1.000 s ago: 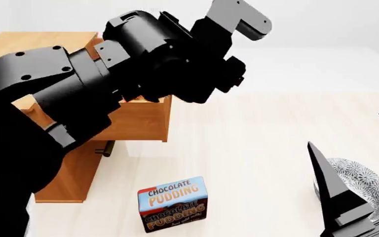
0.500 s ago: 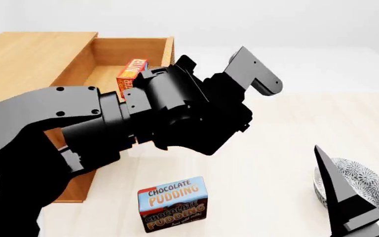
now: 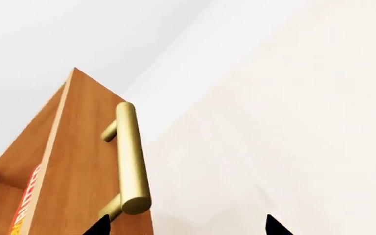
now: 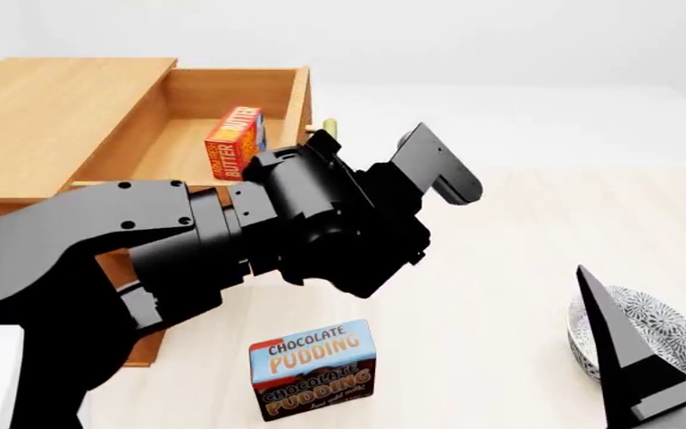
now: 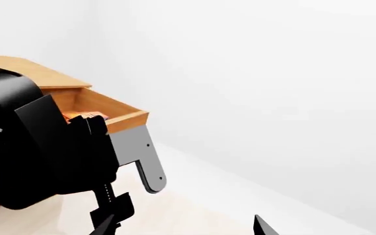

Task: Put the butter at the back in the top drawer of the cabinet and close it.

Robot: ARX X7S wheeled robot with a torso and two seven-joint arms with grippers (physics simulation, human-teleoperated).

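The left gripper (image 4: 432, 174) holds nothing, its fingers spread just in front of the open top drawer (image 4: 303, 107); it has dropped lower and nearer the brass handle (image 3: 130, 159) since half a second ago. The butter (image 4: 233, 141) stands inside the drawer of the cabinet (image 4: 46, 116). The right gripper (image 4: 629, 357) looks empty; its spread cannot be judged.

you have a pudding box (image 4: 313, 369) standing upright on the pale counter (image 4: 498, 268), near the front edge of your head view, its brown, blue and red face lettered "chocolate pudding" turned toward you. well apart from it, off to the right on the same counter, sits a bowl (image 4: 653, 332) with a dark speckled pattern, partly hidden. a plain white wall (image 5: 273, 73) rises behind.
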